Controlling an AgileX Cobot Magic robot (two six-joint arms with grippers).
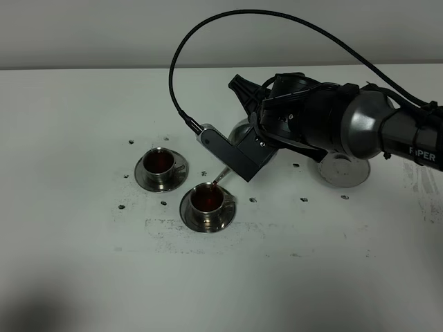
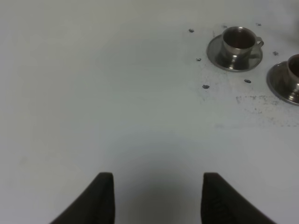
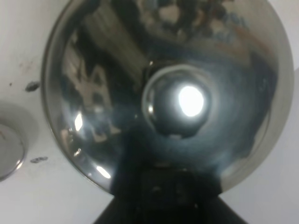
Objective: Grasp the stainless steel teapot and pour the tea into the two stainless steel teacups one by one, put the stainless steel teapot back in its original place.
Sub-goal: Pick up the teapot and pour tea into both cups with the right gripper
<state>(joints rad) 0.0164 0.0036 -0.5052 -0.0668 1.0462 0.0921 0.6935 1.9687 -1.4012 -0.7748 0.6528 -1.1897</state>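
My right gripper (image 1: 257,138) reaches across from the right and is shut on the stainless steel teapot (image 1: 239,131), which is tilted. Its thin spout (image 1: 220,178) points down over the near teacup (image 1: 206,200). That cup holds dark red tea and stands on its saucer (image 1: 208,220). The far teacup (image 1: 159,162) also holds tea. In the right wrist view the teapot's domed lid (image 3: 93,93) and knob (image 3: 177,105) fill the frame, and the grip on the handle is hidden. The flat coaster (image 1: 342,170) lies bare at the right. My left gripper (image 2: 156,200) is open and empty, far from both cups (image 2: 239,42).
The white table (image 1: 83,263) has small dark specks and a scuffed patch around the cups. A black cable (image 1: 208,28) arcs above the right arm. In the right wrist view a round steel rim (image 3: 7,144) shows at the frame's edge; I cannot tell which piece it is.
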